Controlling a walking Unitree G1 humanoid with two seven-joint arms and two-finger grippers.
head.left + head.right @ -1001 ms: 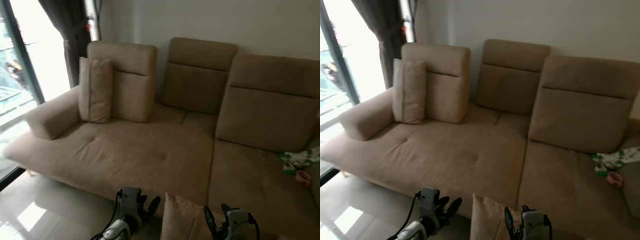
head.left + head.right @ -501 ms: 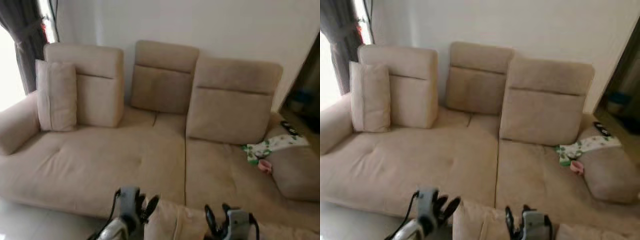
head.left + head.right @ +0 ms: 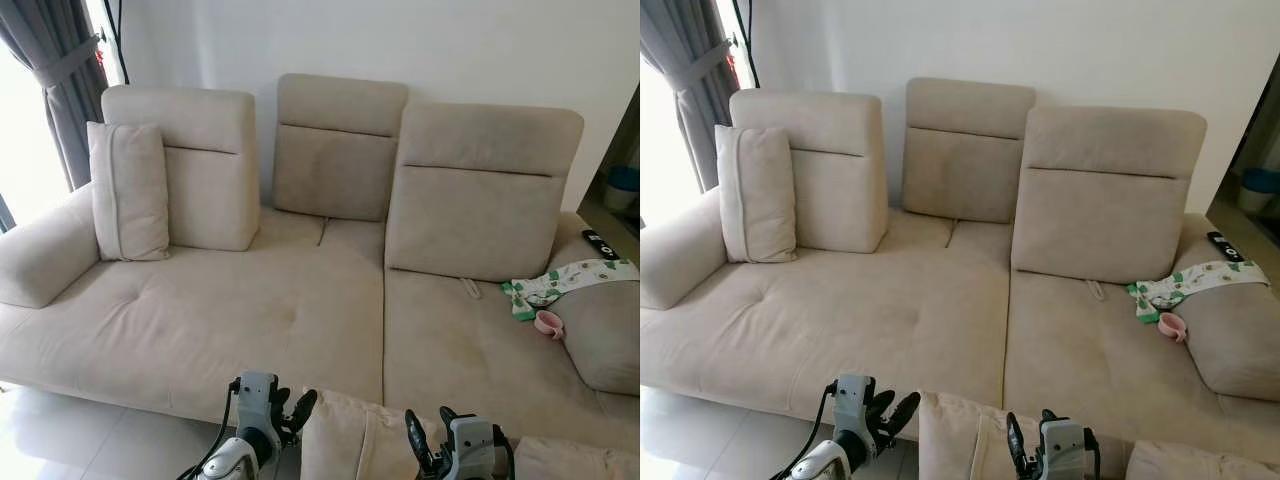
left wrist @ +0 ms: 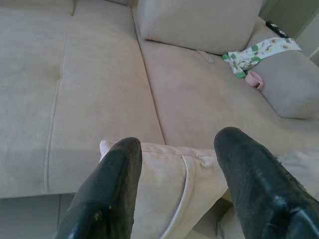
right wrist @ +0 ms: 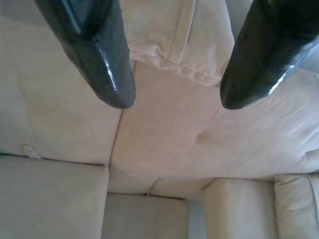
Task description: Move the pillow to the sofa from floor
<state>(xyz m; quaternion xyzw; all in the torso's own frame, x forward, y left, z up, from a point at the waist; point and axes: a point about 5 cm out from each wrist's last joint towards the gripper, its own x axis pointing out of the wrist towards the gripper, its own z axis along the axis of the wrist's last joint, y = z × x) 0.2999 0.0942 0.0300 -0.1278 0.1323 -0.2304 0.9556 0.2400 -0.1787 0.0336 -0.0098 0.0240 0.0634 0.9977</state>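
Jaws of both our left gripper (image 3: 290, 418) and right gripper (image 3: 428, 447) gape, flanking the pillow (image 3: 355, 445) just before the sofa (image 3: 250, 320) seat's front edge.

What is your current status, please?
Left gripper and right gripper open, flanking the pillow at the sofa's front edge. Patterned cloth on right armrest.

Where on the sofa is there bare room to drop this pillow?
The wide left seat of the sofa is bare, bordered by the upright cushion and the centre seam. The right seat is partly free, crowded toward the armrest by the patterned cloth and pink cup. The pillow sits between both pincers.
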